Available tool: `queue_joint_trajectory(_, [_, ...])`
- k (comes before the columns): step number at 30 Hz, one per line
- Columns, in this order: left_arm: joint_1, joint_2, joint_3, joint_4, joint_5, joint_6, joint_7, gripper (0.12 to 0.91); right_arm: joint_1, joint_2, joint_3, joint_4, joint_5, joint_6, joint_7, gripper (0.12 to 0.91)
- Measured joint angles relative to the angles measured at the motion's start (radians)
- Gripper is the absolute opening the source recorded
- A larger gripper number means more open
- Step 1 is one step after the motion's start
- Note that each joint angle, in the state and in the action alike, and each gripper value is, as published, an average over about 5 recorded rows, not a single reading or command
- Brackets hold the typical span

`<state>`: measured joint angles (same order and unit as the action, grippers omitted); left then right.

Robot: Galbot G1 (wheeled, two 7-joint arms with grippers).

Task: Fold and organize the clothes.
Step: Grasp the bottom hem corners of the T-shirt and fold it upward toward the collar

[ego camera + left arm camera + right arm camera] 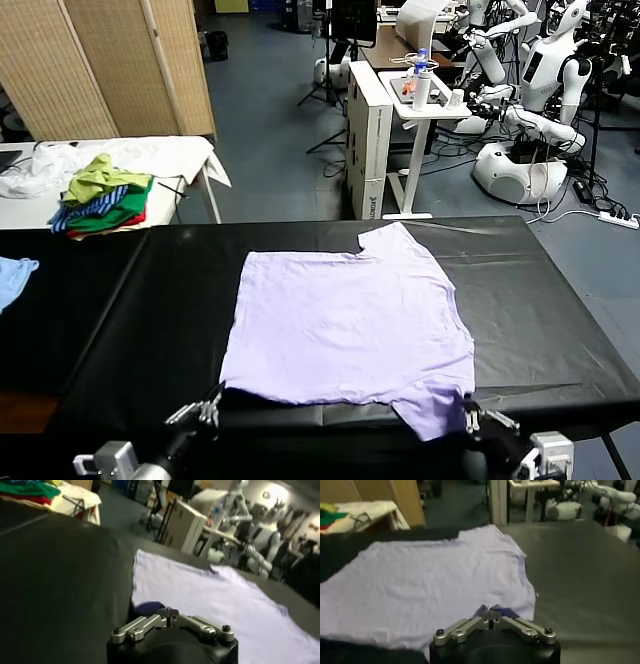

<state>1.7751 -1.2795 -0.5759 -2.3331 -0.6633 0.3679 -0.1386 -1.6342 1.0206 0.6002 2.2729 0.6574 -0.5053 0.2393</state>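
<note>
The pale lavender T-shirt point(350, 325) lies spread on the black table point(140, 310), its near edge held up by my grippers, one sleeve pointing to the far edge and one to the near edge. No print shows. My left gripper point(207, 408) is shut at the near edge, its tips on the shirt's near left corner point(150, 587). My right gripper point(482, 416) is shut beside the near sleeve point(432, 408). In the left wrist view the left gripper point(169, 614) pinches the corner. In the right wrist view the right gripper point(490, 613) touches the sleeve cloth point(515, 607). Both pinch cloth.
A multicoloured garment pile point(105, 195) sits on a white table point(175, 155) at the back left. A light blue cloth point(12, 278) lies at the black table's left edge. A woven screen point(110, 60), a white stand and other robots point(540, 90) are behind.
</note>
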Motion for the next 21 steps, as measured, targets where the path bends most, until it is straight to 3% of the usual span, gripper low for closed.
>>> queue_joint_trajectory(11, [-0.132,-0.01,0.019,0.119,0.074,-0.018,0.002,0.146,0.216,-0.007,-0.094,-0.166,0.0,0.003,0.022,0.14])
queue_joint_trajectory(21, [-0.212,0.025,0.057,0.197,0.101,-0.016,0.005,0.146,0.33,-0.005,-0.147,-0.242,0.003,-0.008,0.026,0.14])
